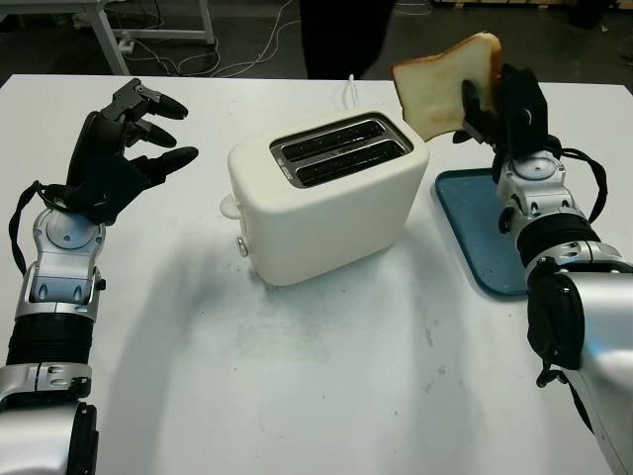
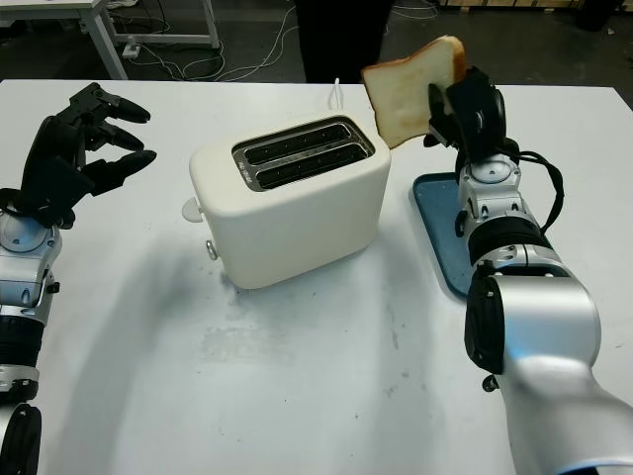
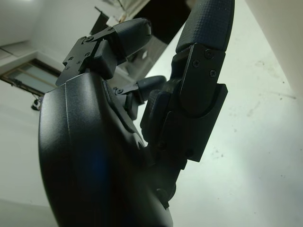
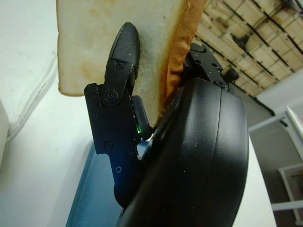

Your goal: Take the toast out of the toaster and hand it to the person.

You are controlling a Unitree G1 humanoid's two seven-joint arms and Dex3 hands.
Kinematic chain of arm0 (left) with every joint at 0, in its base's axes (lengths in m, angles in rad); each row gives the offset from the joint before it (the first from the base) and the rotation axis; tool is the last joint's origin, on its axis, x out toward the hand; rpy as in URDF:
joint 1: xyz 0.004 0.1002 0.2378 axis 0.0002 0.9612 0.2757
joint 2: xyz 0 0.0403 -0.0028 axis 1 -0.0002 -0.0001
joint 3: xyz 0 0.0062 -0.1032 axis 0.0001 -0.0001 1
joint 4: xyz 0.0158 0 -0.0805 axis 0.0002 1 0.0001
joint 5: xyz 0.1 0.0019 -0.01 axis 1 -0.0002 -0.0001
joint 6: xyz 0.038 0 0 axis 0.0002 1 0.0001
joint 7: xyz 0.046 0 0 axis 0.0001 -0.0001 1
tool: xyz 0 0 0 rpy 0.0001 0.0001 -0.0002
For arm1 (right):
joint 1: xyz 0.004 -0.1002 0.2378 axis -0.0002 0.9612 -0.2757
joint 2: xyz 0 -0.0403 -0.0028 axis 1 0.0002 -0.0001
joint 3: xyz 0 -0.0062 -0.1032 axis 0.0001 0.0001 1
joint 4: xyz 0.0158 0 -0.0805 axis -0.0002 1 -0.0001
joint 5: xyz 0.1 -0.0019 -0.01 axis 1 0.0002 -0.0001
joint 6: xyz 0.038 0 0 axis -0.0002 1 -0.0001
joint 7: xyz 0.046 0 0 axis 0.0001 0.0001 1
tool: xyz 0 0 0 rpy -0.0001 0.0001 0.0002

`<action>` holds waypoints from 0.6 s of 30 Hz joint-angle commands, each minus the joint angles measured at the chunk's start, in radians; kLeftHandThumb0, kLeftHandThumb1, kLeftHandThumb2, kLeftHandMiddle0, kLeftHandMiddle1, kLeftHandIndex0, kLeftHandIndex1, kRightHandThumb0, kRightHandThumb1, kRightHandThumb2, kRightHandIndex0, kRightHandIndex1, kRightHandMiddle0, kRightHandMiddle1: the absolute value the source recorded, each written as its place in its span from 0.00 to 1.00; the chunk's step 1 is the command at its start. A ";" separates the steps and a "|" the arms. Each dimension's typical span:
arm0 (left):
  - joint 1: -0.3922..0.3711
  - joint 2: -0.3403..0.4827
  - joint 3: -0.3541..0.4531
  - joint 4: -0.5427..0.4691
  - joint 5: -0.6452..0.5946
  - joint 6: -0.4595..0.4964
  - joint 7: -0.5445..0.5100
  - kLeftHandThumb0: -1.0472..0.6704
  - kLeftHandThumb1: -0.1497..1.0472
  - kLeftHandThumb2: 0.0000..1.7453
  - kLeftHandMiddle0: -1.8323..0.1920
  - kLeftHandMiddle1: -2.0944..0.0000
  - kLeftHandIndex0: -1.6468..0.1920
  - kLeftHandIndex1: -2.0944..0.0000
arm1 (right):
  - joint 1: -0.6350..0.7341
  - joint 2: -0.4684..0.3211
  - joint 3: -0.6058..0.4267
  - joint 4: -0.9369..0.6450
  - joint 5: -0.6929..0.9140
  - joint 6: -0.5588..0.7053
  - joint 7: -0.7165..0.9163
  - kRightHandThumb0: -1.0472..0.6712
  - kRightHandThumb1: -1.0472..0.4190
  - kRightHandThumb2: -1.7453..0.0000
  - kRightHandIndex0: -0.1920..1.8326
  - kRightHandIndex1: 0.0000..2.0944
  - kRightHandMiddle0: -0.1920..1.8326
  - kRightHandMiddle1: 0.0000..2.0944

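Observation:
A cream two-slot toaster [image 1: 326, 193] stands mid-table with both slots showing no bread. My right hand [image 1: 495, 104] is raised above the table's far right, to the right of the toaster, and is shut on a slice of toast [image 1: 445, 84]. The slice is held upright and tilted, with a browned crust [image 4: 177, 52] against my palm and one finger [image 4: 124, 52] pressed across its pale face. My left hand [image 1: 124, 148] hangs open above the table to the left of the toaster, holding nothing. A person in dark clothes [image 1: 341, 35] stands at the far edge of the table.
A blue tray [image 1: 475, 218] lies on the white table to the right of the toaster, under my right forearm. A white cord [image 1: 348, 89] runs from behind the toaster toward the far edge. Table legs and cables are on the floor beyond.

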 commanded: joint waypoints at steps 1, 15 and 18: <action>0.012 -0.008 0.003 -0.005 -0.006 -0.001 0.005 0.06 0.89 0.06 0.76 0.34 0.76 0.41 | -0.011 -0.003 0.010 0.004 -0.014 0.012 -0.008 0.52 0.09 0.69 0.43 0.83 0.24 0.83; 0.018 -0.018 0.012 -0.018 -0.019 0.020 0.004 0.07 0.89 0.04 0.75 0.34 0.75 0.41 | -0.013 0.003 0.018 0.007 -0.036 0.030 -0.035 0.51 0.09 0.72 0.43 0.83 0.29 0.83; 0.018 -0.019 0.014 -0.015 -0.019 0.017 0.005 0.06 0.89 0.04 0.75 0.34 0.75 0.41 | -0.013 0.004 0.011 0.008 -0.033 0.032 -0.035 0.51 0.09 0.72 0.43 0.83 0.29 0.83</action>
